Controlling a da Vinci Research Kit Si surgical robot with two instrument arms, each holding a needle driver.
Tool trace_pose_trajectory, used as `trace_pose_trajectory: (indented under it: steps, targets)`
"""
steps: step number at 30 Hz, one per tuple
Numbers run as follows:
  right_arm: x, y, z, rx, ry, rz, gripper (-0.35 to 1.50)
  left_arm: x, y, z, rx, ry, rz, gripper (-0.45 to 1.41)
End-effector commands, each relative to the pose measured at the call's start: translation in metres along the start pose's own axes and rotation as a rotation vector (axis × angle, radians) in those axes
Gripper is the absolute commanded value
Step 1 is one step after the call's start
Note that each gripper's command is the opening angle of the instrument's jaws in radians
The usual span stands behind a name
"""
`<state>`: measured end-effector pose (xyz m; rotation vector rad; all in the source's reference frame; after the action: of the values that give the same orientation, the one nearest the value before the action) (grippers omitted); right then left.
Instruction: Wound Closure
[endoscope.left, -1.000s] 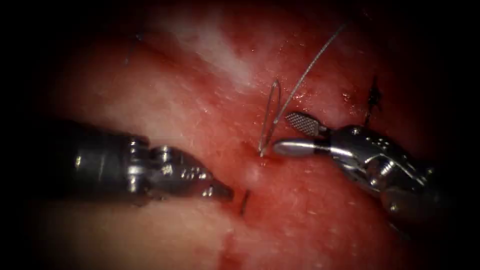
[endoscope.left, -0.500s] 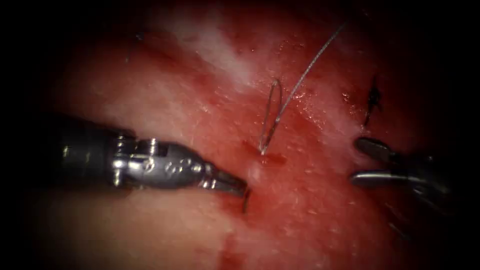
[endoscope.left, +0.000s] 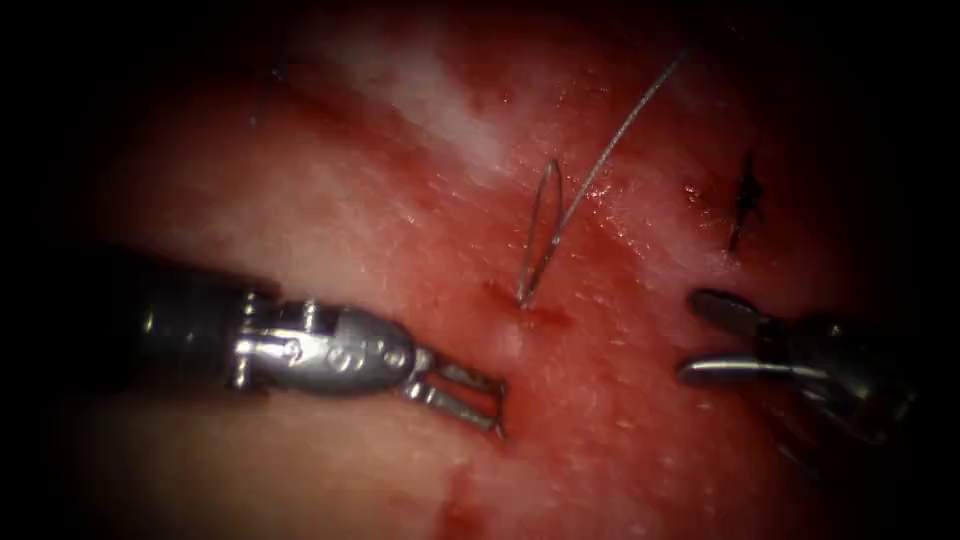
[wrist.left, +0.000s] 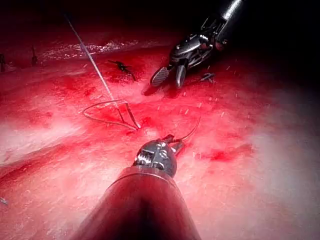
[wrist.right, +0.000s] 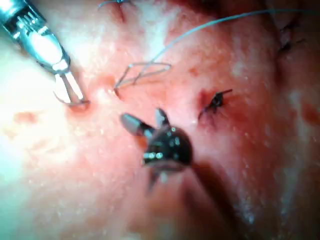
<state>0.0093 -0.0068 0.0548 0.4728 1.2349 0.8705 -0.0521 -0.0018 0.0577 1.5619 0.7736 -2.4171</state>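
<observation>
At the needle's exit point left of the cut, my left tool (endoscope.left: 495, 400) has spread its jaws around the emerging needle tip (endoscope.left: 497, 408), unclamped; right tool (endoscope.left: 700, 338) has backed off wide, holding nothing, needle (endoscope.left: 540, 235) in the tissue (endoscope.left: 400, 220).

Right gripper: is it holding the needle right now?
No. The right gripper is open and empty, well right of the needle, which stands in the tissue by itself.

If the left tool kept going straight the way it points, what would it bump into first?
Probably the needle. The left tool has its jaws open, with the dark curved tip that pokes out of the tissue right at their ends. In the left wrist view the needle curves away just past them. Depth is hard to judge.
</observation>
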Motion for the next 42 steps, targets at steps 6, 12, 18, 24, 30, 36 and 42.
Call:
trace_pose_trajectory:
  steps: [6,12,18,24,30,36,42]
  targets:
    - [-0.0007,0.0,0.0013,0.001,0.002,-0.005,1.15,0.0004,-0.0003,0.0015,0.007,0.001,0.004,0.39]
    - [-0.0009,0.0001,0.0013,0.001,0.002,-0.007,1.15,0.0013,0.0005,0.0022,0.0,0.003,0.009,0.44]
    - [-0.0009,0.0001,0.0014,0.0,0.002,-0.007,1.13,0.0014,-0.0003,0.0026,0.008,0.007,0.01,0.2]
    - [-0.0009,0.0,0.0015,0.0,0.003,-0.007,1.11,0.0011,-0.0017,0.0019,0.058,0.02,-0.039,-0.45]
    - [-0.0009,-0.0002,0.0015,0.0,0.002,-0.006,1.06,0.0008,-0.0014,0.0012,0.09,0.023,-0.169,-0.45]
    - [-0.0009,-0.0005,0.0015,0.001,0.002,-0.005,1.03,0.0028,-0.0007,0.0007,0.095,0.127,-0.382,-0.45]
    - [-0.001,-0.0007,0.0015,0.002,0.002,-0.005,1.01,0.0059,0.0009,-0.0001,0.014,0.224,-0.566,-0.45]
